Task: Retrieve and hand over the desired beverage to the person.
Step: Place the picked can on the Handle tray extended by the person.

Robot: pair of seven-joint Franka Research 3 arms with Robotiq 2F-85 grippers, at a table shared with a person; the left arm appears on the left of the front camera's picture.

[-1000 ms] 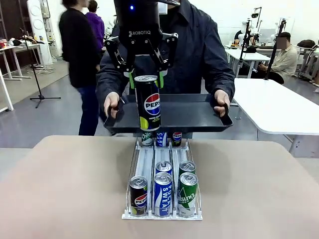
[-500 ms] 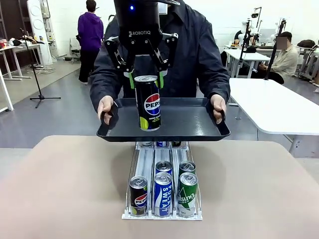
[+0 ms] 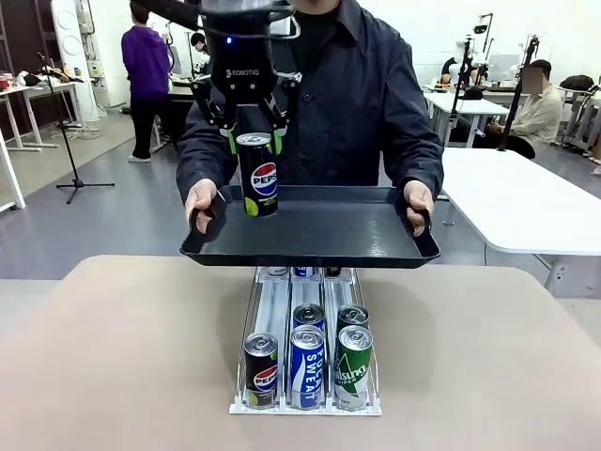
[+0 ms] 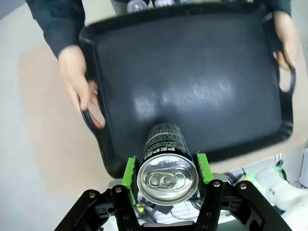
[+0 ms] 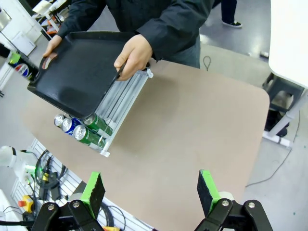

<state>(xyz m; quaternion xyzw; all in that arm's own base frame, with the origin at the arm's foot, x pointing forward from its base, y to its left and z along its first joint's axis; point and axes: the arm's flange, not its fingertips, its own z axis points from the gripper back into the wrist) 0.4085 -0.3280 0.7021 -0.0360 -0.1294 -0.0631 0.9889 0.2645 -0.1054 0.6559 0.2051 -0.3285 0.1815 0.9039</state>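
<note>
1. The left hand (image 3: 254, 143) is clamped on a black Pepsi can (image 3: 257, 175). Its green pads (image 4: 129, 171) press opposite sides just under the top rim, and the can hangs upright.
2. The can sits over the left part of a black tray (image 3: 310, 249), which the person (image 3: 366, 94) holds by both end handles above the far edge of the bench (image 3: 141, 357). I cannot tell whether its base has met the tray floor.
3. Handling, as a judgement: the pull tab looks unopened, so the can is probably full and fairly heavy for its size. The thin, smooth metal wall could slip or dent under a hard squeeze.
4. The stiff top rim is the best place to grip, and that is where it is held. It should be released only once it stands flat, because a tall narrow can tips easily on a hand-held tray.
5. Readable writing:
   - "PEPSI" with the round logo on the held can.
   - "ROBOTIQ" on the left hand's body.
   - In the clear rack (image 3: 306, 409) on the bench, a second Pepsi can (image 3: 261, 368), a blue "POCARI SWEAT" can (image 3: 306, 366) and a green can (image 3: 353, 366) ending in "sung".
6. The right hand (image 5: 151, 192) hangs high over the bench with its jaws apart and nothing between them.
</note>
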